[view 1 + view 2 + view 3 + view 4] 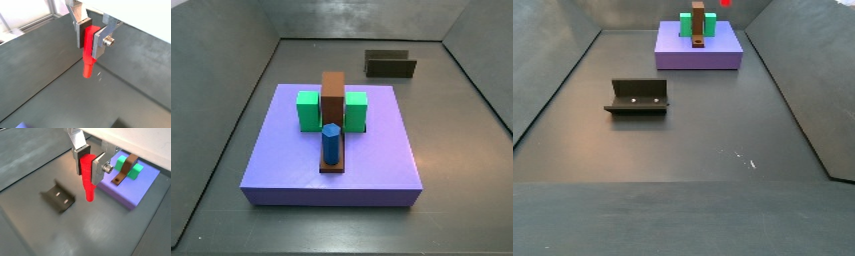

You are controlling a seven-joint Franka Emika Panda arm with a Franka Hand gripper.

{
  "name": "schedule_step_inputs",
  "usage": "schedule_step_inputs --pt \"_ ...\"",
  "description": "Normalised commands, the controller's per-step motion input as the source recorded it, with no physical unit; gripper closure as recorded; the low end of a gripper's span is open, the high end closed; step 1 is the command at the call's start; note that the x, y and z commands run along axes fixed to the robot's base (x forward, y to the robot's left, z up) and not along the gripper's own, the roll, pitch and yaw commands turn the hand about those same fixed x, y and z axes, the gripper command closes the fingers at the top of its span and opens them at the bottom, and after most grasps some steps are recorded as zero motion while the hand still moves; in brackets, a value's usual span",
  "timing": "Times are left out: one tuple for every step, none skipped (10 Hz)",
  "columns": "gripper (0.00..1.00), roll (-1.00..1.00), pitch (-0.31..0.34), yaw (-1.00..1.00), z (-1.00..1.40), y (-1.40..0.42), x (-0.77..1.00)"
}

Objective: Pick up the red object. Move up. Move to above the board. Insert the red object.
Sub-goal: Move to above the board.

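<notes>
Now, my gripper: closed on the red object, lifted clear of the floor; in both wrist views the stick sits clamped between my two silver plates.
Fingers: they pinch the stick near its upper end, so only its lower part hangs free below my pads, pointing down.
Red object in a side view: only a small red speck at the frame's edge, high up beyond the far end of the board; my gripper itself is out of that picture.
How it will handle: I judge it light, stiff and smooth, probably hard plastic; thin enough that it could pivot or slide between flat pads if I nudge anything.
Where to hold: the high grip looks right for inserting, since the lower tip stays bare; I would want it square to the pads.
Board: off to one side of my hand and lower than the stick's tip, near but not beneath me.
On the board: green blocks, a brown bar and a blue cylinder standing upright on the bar's near end.
Fixture: on the floor to my other side, well apart from the board.
Step in hand: I judge the pick done and the carry to above the board not finished.
Risk: a tilted stick would catch on the hole's edge.
</notes>
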Motion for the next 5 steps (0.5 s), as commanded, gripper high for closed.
schedule_step_inputs --pt "1.0 0.01 0.015 0.01 0.14 -1.4 0.09" --pt "1.0 -0.02 0.015 0.0 0.15 -1.4 0.09" --pt "1.0 0.0 0.033 0.01 0.15 -1.4 0.09" --pt "1.0 -0.02 0.05 0.01 0.16 -1.4 0.1" --pt "1.0 0.0 0.08 0.0 0.16 -1.4 0.12"
